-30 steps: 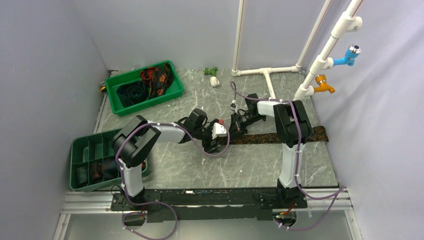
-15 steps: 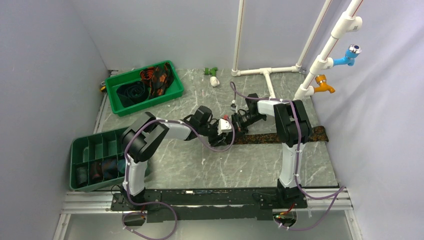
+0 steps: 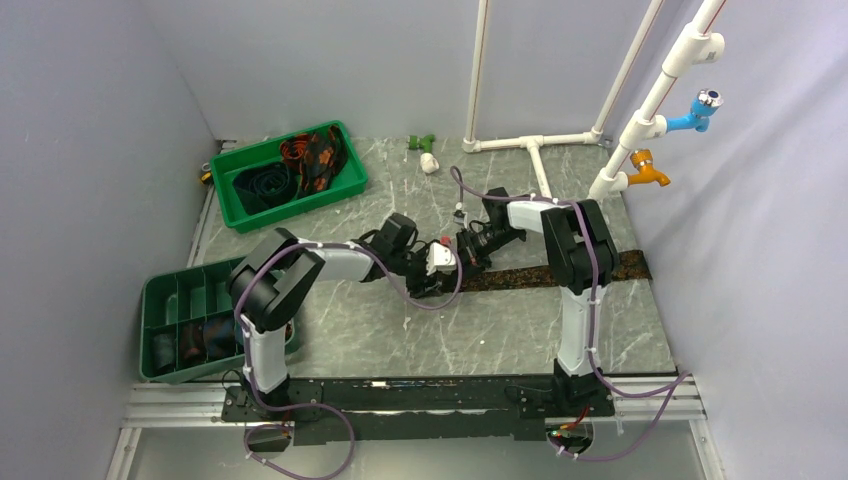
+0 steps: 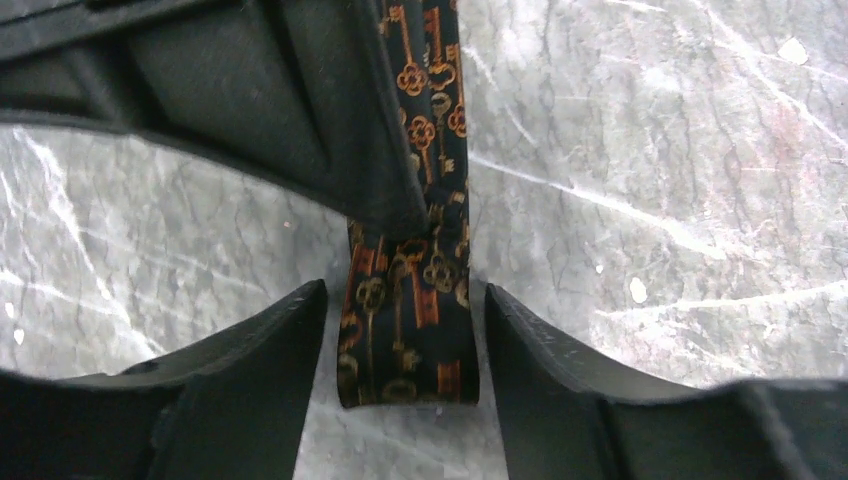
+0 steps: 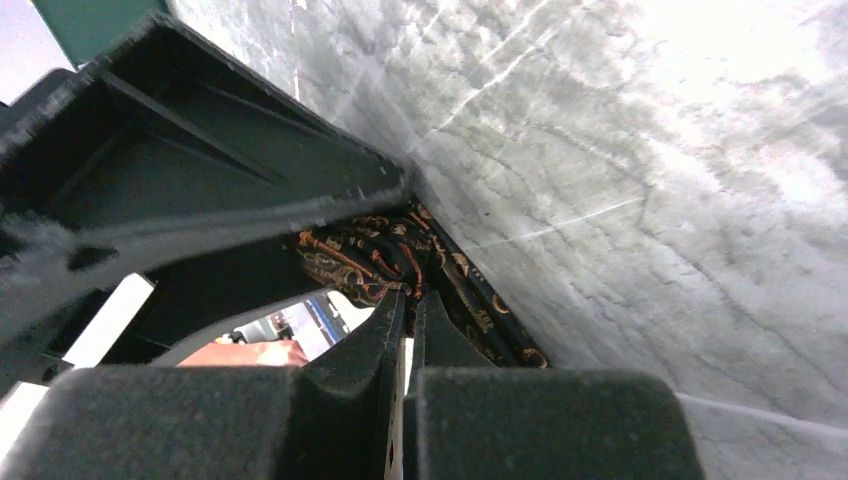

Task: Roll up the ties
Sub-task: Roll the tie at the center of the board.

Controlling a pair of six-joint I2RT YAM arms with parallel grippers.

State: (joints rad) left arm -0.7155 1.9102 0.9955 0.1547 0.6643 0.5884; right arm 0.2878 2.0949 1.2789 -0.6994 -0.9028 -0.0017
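Tie black with orange-gold key print; table grey marble with white veins; tray at eleven o'clock green

Marbled grey table (plain grey walls)

Patterned cloth tie, smooth marbled table

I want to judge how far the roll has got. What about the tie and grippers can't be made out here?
Top view: the rolled end of the tie is covered by both grippers; turns uncountable.
Right wrist view: the right gripper is shut, but whether it pinches cloth is hidden by its own fingers.
Left wrist view: the left gripper straddles the tie; the right gripper's finger covers the tie above.
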